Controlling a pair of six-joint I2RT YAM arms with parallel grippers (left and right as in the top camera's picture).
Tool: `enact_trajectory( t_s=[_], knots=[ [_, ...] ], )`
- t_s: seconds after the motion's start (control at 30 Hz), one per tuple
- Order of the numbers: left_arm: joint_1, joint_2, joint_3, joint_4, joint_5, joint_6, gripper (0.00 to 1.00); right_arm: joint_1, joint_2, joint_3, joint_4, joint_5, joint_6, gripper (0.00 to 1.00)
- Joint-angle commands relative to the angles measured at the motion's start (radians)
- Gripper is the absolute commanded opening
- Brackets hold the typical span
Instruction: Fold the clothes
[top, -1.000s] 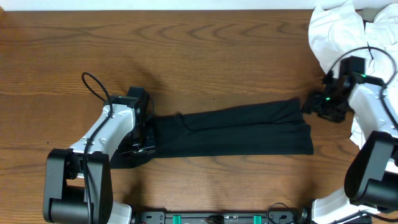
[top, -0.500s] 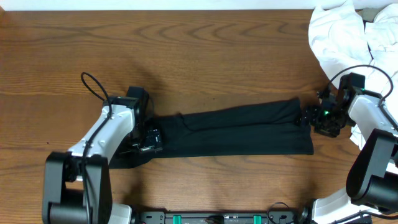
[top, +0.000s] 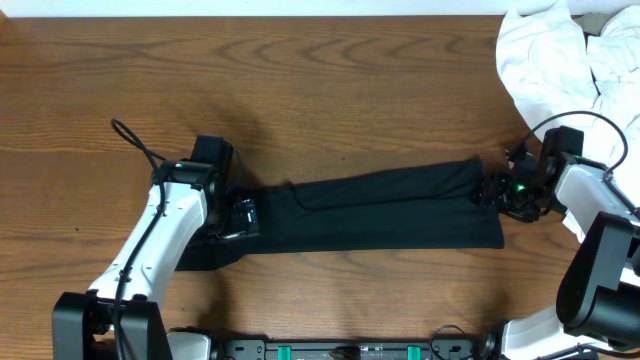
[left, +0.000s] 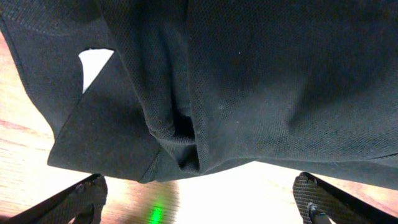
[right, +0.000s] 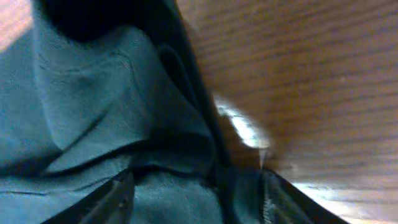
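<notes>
Clothes of soft black fabric (top: 380, 210) lie flat in a long strip across the middle of the brown wooden table (top: 300, 70), going from left to right. The left claw (top: 240, 218) sits at the left end of the strip, over the cloth. From the left wrist camera its fingers (left: 81, 199) are far apart. Only bare table is between them, and the black edge lies just past them. A small white tag (left: 93, 62) shows on the cloth there. The right claw (top: 492, 190) is at the right end of the strip. From the right wrist camera its two fingers stand apart with a bunched fold of the black cloth between them, but I cannot tell if they pinch it. A heap of white fabric (top: 550, 60) sits at the far right corner of the table, apart from the black cloth.
</notes>
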Motion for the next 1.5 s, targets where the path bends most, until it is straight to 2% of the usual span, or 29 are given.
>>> enact_trajectory(
  t_s=[0.0, 0.13, 0.23, 0.37, 0.57, 0.83, 1.0, 1.17, 1.47],
  knots=[
    [0.003, -0.011, 0.019, -0.005, -0.019, -0.005, 0.97, 0.002, 0.019, -0.058, 0.011, -0.039, -0.006, 0.57],
    [0.003, -0.011, 0.019, -0.005, -0.019, -0.005, 0.97, 0.002, 0.019, -0.063, 0.01, -0.038, -0.006, 0.38],
    [0.003, -0.011, 0.019, -0.009, -0.019, -0.005, 0.98, 0.002, 0.019, -0.063, 0.019, -0.038, -0.001, 0.11],
    [0.003, -0.011, 0.02, -0.007, -0.019, -0.005, 0.97, 0.0, 0.019, -0.053, 0.049, -0.034, 0.052, 0.01],
    [0.003, -0.011, 0.035, -0.01, -0.019, -0.005, 0.97, -0.044, 0.018, 0.061, 0.005, -0.012, 0.132, 0.01],
    [0.003, -0.019, 0.039, -0.01, -0.019, -0.005, 0.98, -0.131, 0.017, 0.35, -0.251, 0.094, 0.155, 0.01],
    [0.003, -0.019, 0.039, -0.01, -0.019, -0.005, 0.99, -0.118, 0.016, 0.485, -0.379, 0.104, 0.143, 0.01],
    [0.003, -0.019, 0.039, -0.005, -0.018, -0.005, 0.98, -0.031, 0.001, 0.55, -0.472, 0.104, 0.139, 0.01],
    [0.003, -0.019, 0.038, -0.005, 0.002, -0.005, 0.98, 0.275, -0.003, 0.55, -0.519, 0.132, 0.196, 0.01]
  ],
)
